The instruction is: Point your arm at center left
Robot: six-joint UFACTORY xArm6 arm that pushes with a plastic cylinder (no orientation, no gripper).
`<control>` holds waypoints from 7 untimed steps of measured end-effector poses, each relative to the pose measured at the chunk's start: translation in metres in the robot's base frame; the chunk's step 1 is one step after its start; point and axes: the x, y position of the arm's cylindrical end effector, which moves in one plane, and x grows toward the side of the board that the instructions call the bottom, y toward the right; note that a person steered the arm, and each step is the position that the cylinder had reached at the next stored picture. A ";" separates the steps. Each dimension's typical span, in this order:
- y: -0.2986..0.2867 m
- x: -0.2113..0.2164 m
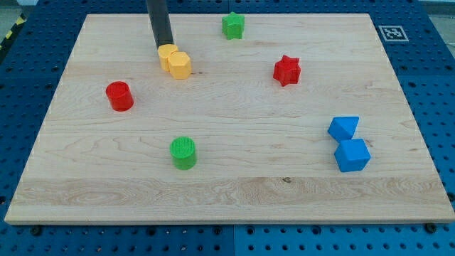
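Tip (pixel 165 47) touching yellow blocks (pixel 175 61) at top | no jaws, just my rod | target: bare board (pixel 71 135) mid-left, near red cylinder (pixel 119 96) | risk: heading left, I'm dragging yellow or clipping red

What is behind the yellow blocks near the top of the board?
My tip stands right behind the yellow blocks, at their top-left edge. The rod covers the wood behind it.
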 end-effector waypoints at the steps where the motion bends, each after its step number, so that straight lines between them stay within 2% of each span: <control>1: -0.010 0.000; 3: -0.064 0.000; 7: -0.084 0.000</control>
